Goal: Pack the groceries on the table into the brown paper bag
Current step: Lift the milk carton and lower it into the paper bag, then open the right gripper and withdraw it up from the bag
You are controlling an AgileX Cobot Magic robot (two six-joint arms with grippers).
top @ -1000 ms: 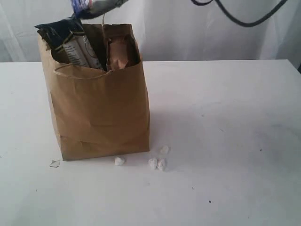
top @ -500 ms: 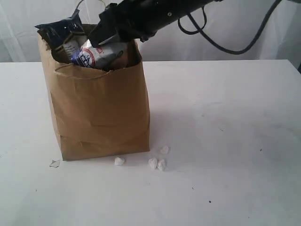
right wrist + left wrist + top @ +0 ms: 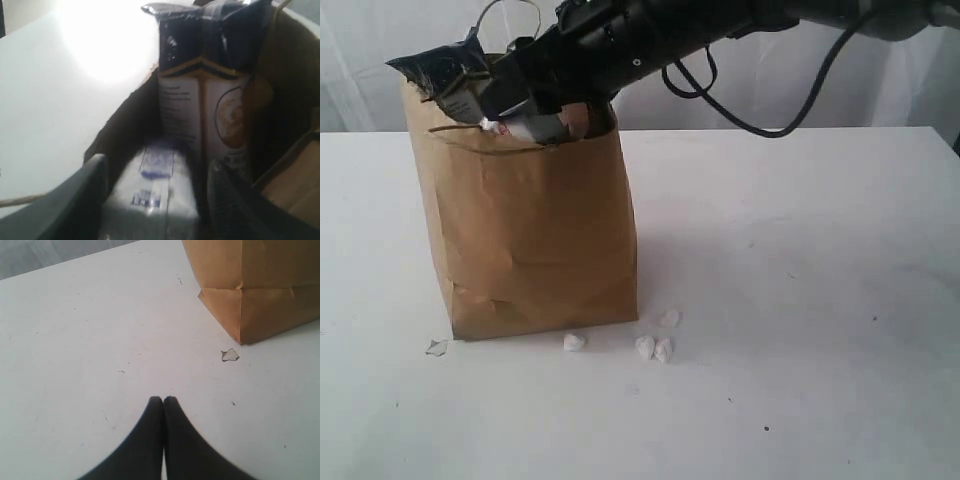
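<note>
The brown paper bag (image 3: pixel 530 240) stands upright on the white table (image 3: pixel 800 250). The long dark-blue packet (image 3: pixel 440 68) sticks out of its rim on the left. My right gripper (image 3: pixel 520 110) reaches into the bag's mouth, opening around the small white-blue carton (image 3: pixel 535 125). In the right wrist view the carton (image 3: pixel 155 195) sits between the two fingers of the right gripper (image 3: pixel 157 175), next to the packet (image 3: pixel 205 75). A bit of the brown-red pouch (image 3: pixel 580 118) shows beside the arm. The left gripper (image 3: pixel 163 399) is shut and empty, low over the table near the bag's corner (image 3: pixel 260 285). The other groceries are hidden.
Small white crumbs (image 3: pixel 655 347) lie on the table in front of the bag. A pale scrap (image 3: pixel 230 355) lies by the bag's left corner. A black cable (image 3: pixel 790 110) hangs from the right arm behind the bag.
The right arm came down from above and pushed the carton lower into the bag's mouth. The bag's rim and the dark-blue packet shifted slightly left.
</note>
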